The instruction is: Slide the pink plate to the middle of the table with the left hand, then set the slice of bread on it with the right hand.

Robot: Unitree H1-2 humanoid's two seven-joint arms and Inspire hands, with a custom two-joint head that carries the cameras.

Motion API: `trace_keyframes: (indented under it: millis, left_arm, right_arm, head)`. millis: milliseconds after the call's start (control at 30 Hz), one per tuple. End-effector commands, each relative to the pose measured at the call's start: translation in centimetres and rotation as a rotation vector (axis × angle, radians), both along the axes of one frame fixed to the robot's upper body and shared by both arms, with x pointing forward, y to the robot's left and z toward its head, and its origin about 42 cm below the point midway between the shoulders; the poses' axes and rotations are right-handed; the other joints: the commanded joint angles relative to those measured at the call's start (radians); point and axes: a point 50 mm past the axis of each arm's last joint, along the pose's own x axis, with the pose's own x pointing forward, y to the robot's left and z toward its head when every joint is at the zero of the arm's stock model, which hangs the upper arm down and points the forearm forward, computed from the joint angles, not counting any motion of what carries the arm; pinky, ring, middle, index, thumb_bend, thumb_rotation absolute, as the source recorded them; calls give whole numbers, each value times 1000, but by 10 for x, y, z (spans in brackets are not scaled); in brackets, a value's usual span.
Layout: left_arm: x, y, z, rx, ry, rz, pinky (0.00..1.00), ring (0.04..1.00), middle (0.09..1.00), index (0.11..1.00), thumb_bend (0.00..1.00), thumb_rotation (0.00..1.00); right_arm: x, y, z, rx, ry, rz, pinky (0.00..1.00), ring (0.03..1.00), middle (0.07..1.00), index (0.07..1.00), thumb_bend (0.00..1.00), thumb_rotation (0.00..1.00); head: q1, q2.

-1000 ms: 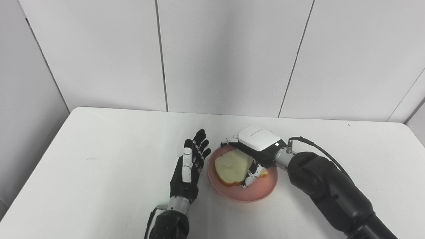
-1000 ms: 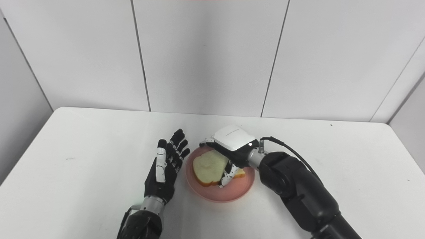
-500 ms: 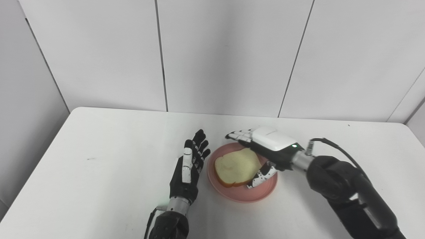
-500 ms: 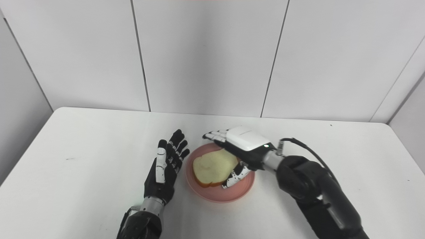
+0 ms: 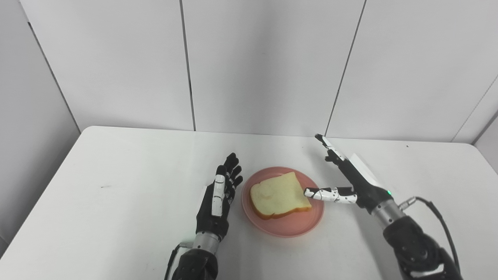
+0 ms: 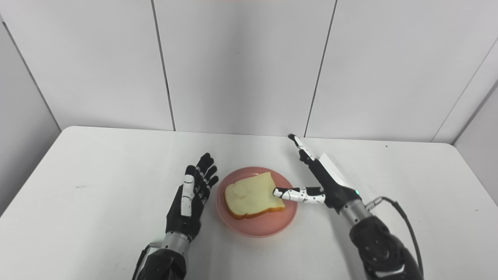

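Pale grey wall panels with dark vertical seams stand behind a white worktop point(image 5: 116, 202) with rounded far corners. Near the middle of it sits the pink plate point(image 5: 299, 227), and the slice of bread point(image 5: 278, 194) lies flat on the plate, its crust edge toward the near side and its whole outline inside the rim. The left hand point(image 5: 218, 202) rests just beside the plate's left edge, palm turned toward the plate, its fingers point(image 5: 229, 173) straight, slightly spread and pointing away from the robot; it holds nothing, and whether it touches the rim cannot be told. The right hand point(image 5: 352, 179) is on the plate's right side, empty and spread wide: its fingers point(image 5: 330, 149) reach up and away toward the far wall, while the thumb point(image 5: 325, 193) points left over the plate's right edge, its tip right at the bread's right corner; contact there cannot be told.
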Motion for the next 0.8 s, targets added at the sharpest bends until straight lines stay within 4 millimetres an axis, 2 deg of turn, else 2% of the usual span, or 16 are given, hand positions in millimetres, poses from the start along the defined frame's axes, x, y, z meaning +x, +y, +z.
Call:
trace_keyframes:
  millis: [0,100,200,400,600,767]
  left_arm:
    - [-1,3,1,12,-35,-1,980,983,980,926,631,1000]
    - [-1,8,-1,42,-33,8,984,979,977,930,646,1000]
    - [0,12,-2,72,-38,13,995,985,982,937,657,1000]
    - [2,21,-4,98,-55,35,1000,996,988,939,688,1000]
    - [5,28,-6,106,-58,36,1000,1000,998,949,688,1000]
    - [5,34,-5,98,-53,27,1000,1000,1000,972,690,1000]
  right_arm:
    - [-2,2,10,102,-85,-2,940,1000,1000,1000,669,879]
    - [-12,5,-1,259,-42,-9,995,1000,1000,1000,667,964]
    - [-17,15,-5,459,-18,8,1000,1000,1000,1000,678,972]
    - [-17,22,-17,708,71,2,1000,1000,1000,1000,672,978]
    - [-22,26,-37,781,121,-5,1000,1000,1000,1000,659,958]
    - [-21,35,-42,789,142,-16,1000,1000,1000,1000,655,940]
  head:
    - [-2,-2]
    - [-25,-8]
    - [-37,-15]
    - [-42,-25]
    - [-44,-35]
    - [-40,-45]
